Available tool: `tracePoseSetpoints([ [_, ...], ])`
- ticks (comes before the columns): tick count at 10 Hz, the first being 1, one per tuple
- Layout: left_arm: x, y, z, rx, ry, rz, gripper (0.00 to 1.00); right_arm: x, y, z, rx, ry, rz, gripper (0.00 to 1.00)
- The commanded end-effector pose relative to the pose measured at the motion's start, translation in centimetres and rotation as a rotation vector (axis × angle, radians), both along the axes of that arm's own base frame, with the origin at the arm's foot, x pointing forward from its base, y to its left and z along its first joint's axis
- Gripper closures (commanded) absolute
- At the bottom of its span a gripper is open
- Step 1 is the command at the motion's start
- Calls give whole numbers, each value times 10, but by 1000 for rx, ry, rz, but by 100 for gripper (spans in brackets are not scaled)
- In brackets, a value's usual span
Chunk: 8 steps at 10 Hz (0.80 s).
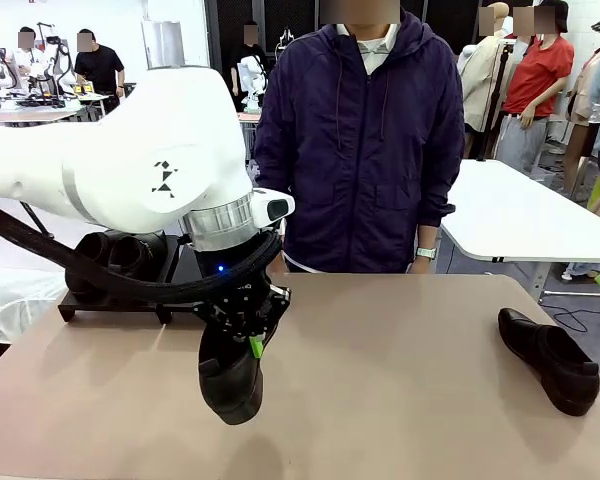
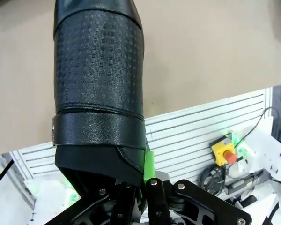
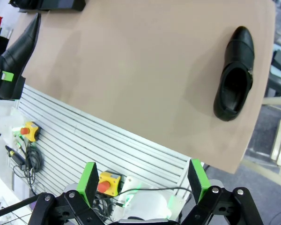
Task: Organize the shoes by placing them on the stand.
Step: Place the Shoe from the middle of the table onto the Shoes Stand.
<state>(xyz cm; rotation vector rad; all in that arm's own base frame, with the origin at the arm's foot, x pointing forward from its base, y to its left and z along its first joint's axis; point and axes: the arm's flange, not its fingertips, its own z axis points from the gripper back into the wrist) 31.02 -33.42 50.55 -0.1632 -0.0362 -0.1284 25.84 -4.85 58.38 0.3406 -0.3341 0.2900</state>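
Note:
My left gripper (image 1: 252, 343) is shut on the heel end of a black shoe (image 1: 230, 385), which is held about level, toe pointing away, well above the tan table's front left. In the left wrist view the shoe (image 2: 98, 84) runs up from the shut gripper (image 2: 141, 185), with a green pad (image 2: 149, 165) against its side. The black stand (image 1: 115, 305) sits at the back left with two black shoes (image 1: 120, 255) on it, partly hidden by my arm. Another black shoe (image 1: 548, 360) (image 3: 234, 75) lies on the table at the right. My right gripper (image 3: 143, 180) stands open off the table's near edge, holding nothing.
A person in a dark jacket (image 1: 360, 150) stands at the far edge of the table (image 1: 400, 340). Bare tabletop stretches between the held shoe and the right one. Below the near edge are slatted rails and yellow stop buttons (image 3: 105, 183).

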Motion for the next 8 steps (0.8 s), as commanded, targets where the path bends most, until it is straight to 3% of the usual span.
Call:
tracePoseSetpoints([
  [1, 45, 20, 12, 41, -2, 17, 100, 0, -1, 1, 13, -1, 8, 0],
  [3, 117, 59, 29, 156, -58, -27, 100, 0, -1, 1, 13, -1, 8, 0],
  [5, 186, 106, 36, 268, -155, 49, 100, 0, -1, 1, 13, -1, 8, 0],
  [6, 216, 120, 32, 251, -193, 5, 100, 0, -1, 1, 13, -1, 8, 0],
  [8, 260, 148, 8, 208, -264, 40, 100, 0, -1, 1, 13, -1, 8, 0],
])
